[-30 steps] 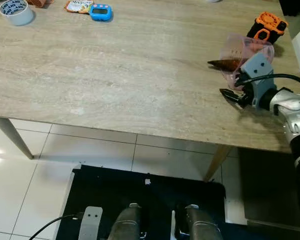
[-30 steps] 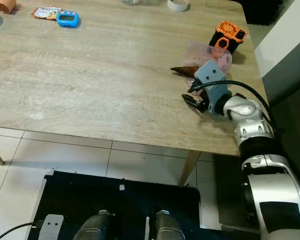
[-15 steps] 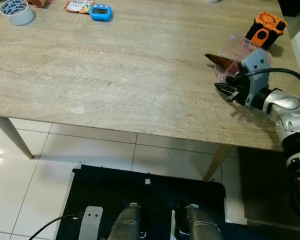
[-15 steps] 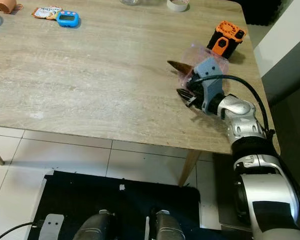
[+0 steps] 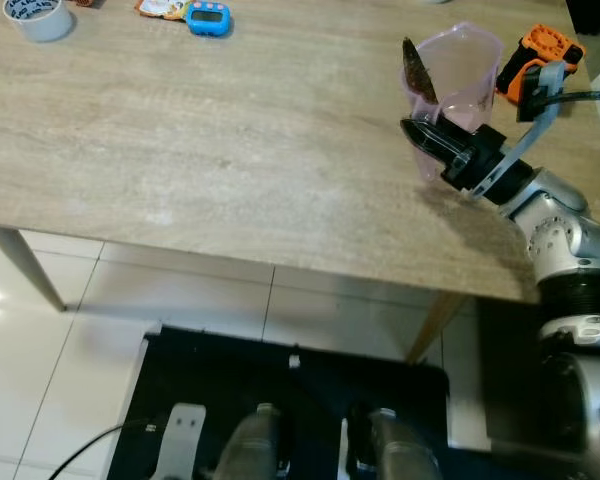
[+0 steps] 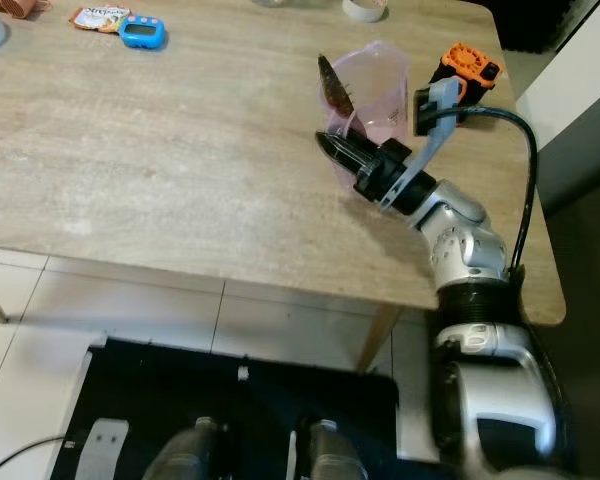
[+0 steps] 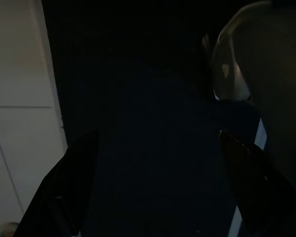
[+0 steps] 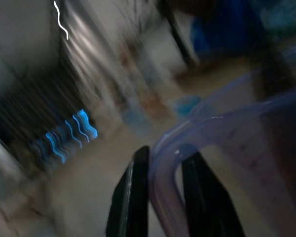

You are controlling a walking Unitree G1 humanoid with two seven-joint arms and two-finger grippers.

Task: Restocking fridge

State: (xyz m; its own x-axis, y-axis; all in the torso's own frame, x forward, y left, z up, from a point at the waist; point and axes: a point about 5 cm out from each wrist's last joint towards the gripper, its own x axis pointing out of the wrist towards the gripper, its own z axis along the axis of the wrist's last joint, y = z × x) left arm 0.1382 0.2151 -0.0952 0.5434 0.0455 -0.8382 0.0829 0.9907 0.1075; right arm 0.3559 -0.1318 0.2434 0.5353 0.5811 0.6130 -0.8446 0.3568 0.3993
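Observation:
A translucent pink measuring cup stands upright at the right end of the wooden table, with a dark brown piece sticking out over its rim. My right gripper is shut on the cup's near wall. In the right wrist view one black finger lies outside the rim and the other inside it. In the dark left wrist view my left gripper hangs open beside my body, with nothing between its fingers.
An orange and black device lies just to the right of the cup. A blue timer, a snack packet and a tape roll sit along the far left of the table. White floor tiles and my black base lie below the table's front edge.
The right gripper closed on the cup, which lay on its side, then turned it upright and moved it slightly farther onto the table. The wrist rotated with it.

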